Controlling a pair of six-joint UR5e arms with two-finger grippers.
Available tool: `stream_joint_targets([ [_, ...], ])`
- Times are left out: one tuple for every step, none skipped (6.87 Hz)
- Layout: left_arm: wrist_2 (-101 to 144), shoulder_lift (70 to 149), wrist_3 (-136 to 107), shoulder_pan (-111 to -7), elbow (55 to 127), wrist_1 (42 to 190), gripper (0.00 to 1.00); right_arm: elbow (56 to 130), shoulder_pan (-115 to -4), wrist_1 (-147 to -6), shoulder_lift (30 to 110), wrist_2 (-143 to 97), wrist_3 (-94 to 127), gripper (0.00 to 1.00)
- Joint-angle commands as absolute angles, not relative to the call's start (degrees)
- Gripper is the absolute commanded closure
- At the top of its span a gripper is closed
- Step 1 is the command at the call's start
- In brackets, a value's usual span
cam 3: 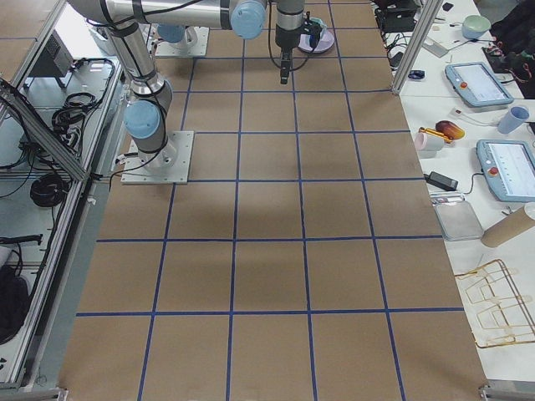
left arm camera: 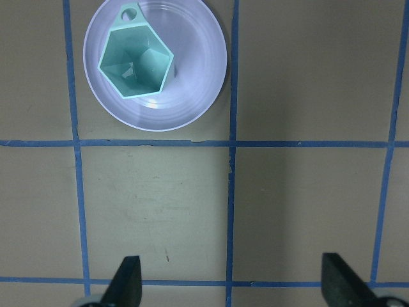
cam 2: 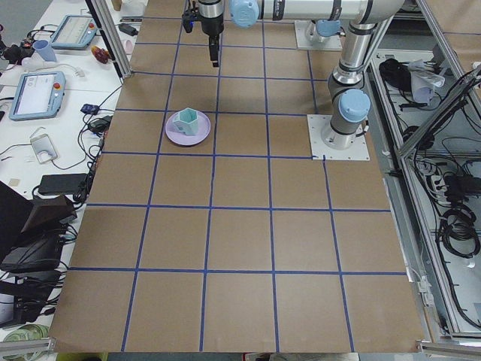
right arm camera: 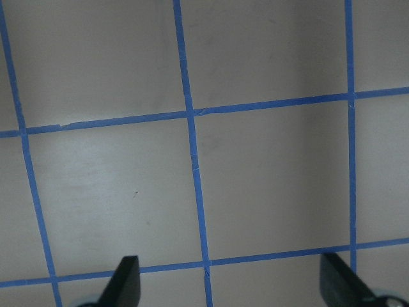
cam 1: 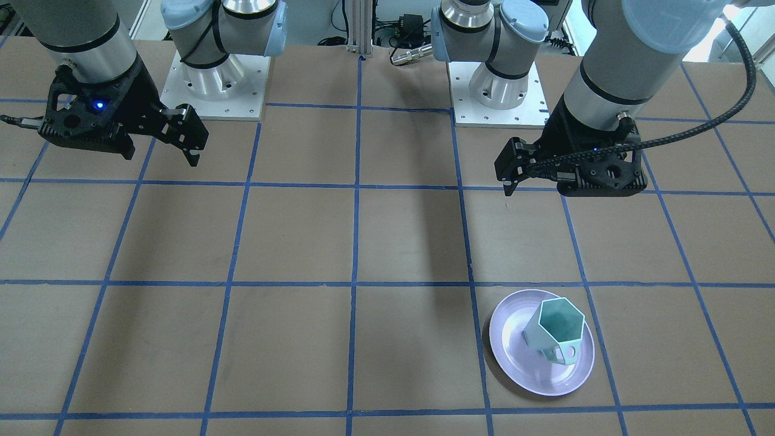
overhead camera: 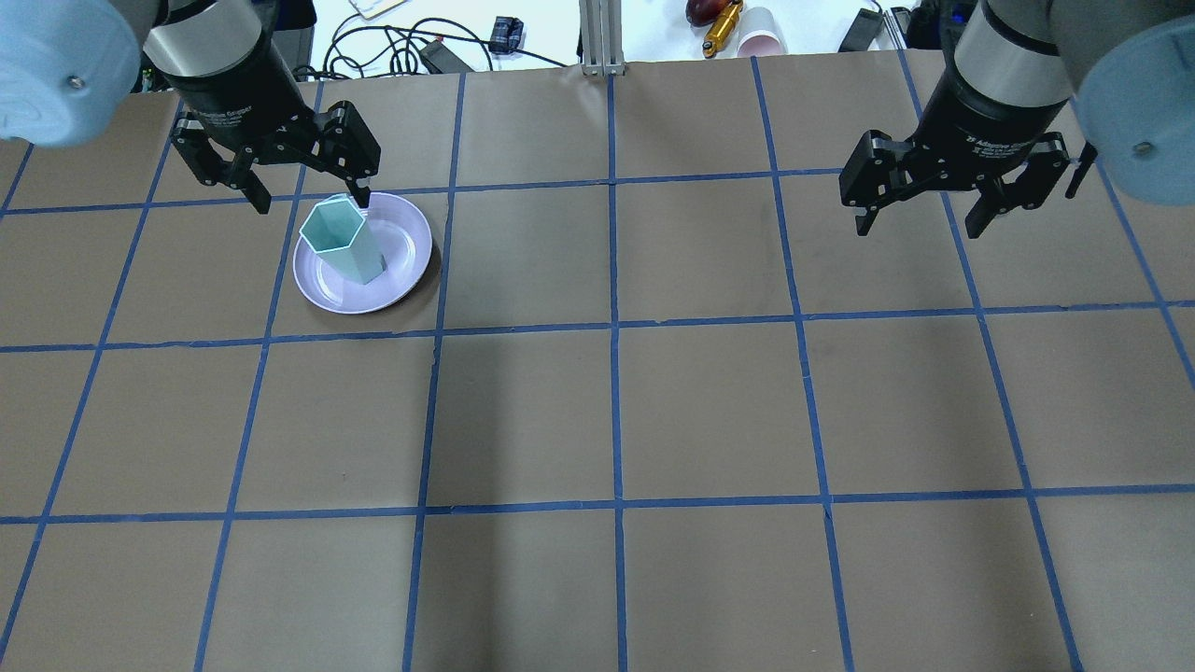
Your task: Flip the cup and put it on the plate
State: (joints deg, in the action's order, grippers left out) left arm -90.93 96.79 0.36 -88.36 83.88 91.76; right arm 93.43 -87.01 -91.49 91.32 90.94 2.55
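Mint-green and faceted, the cup (cam 1: pixel 554 336) is seen standing upright on the plate (cam 1: pixel 514 357), mouth up, so that its teal inside is exposed. Its handle (cam 1: pixel 563 354) is turned away from the robot. The pale lavender plate is laid flat on the table (overhead camera: pixel 709 411), which is covered in brown paper and crossed by blue tape lines (overhead camera: pixel 613 327). The plate lies on the robot's left half, just beside one of those lines. The left gripper (overhead camera: pixel 310 198) is held above the table, on the robot's side of the plate and apart from the cup. Its jaws are spread wide and nothing is held between them. The right gripper (overhead camera: pixel 920 224) is held well apart over the other half, jaws likewise spread and empty.
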Motion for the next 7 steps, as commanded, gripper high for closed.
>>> stream_joint_targets([
  [-91.1,96.7,0.7,-88.0,84.0,91.8,0.0,93.4,-87.0,-91.5,91.3,91.0,2.5,0.0],
  [-91.1,96.3,0.8,-87.8,84.1,91.8,0.0,93.4,-87.0,-91.5,91.3,91.0,2.5,0.0],
  [-91.1,96.2,1.0,-87.9,84.2,92.0,0.0,93.4,-87.0,-91.5,91.3,91.0,2.5,0.0],
  [-91.1,96.2,1.0,-87.9,84.3,92.1,0.0,93.4,-87.0,-91.5,91.3,91.0,2.5,0.0],
  [-91.1,95.9,1.0,-87.9,84.8,92.2,0.0,93.4,-87.0,-91.5,91.3,91.0,2.5,0.0],
  [-91.0,95.7,1.0,-87.9,85.0,92.1,0.0,93.4,-87.0,-91.5,91.3,91.0,2.5,0.0],
  [-91.1,95.7,1.1,-87.9,85.1,92.1,0.0,93.4,-87.0,-91.5,91.3,91.0,2.5,0.0],
])
